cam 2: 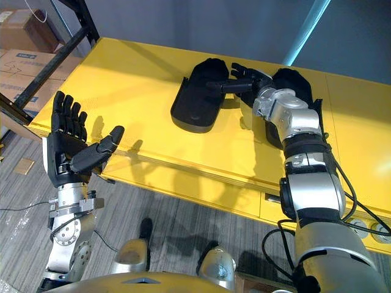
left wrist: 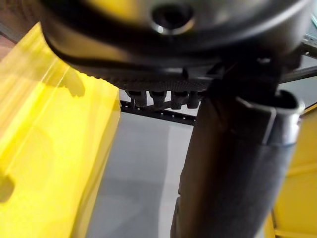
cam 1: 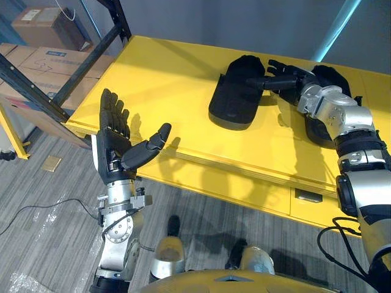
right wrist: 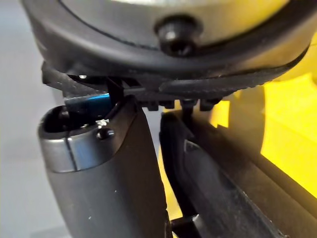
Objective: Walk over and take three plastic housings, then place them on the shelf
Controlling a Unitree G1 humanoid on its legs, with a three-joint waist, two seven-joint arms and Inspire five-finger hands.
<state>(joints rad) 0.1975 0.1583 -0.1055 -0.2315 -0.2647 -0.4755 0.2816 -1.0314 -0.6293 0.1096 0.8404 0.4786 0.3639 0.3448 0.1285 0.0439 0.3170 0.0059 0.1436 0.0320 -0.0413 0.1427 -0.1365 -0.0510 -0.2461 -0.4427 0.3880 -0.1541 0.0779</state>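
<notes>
You can see the right hand over the far part of the yellow counter, in between two black plastic housings. Its fingers are nearly straight and spread, so the hand is wide open and grips nothing. The thumb reaches sideways and lies across the rim of the first housing, which rests flat on the counter with the hollow side up. The second housing lies just beside the hand on the other side, partly under the wrist and forearm. Your left hand is held upright at the near left edge of the counter, with fingers straight, thumb out and nothing in it. Cardboard boxes stand behind a black rack frame.
</notes>
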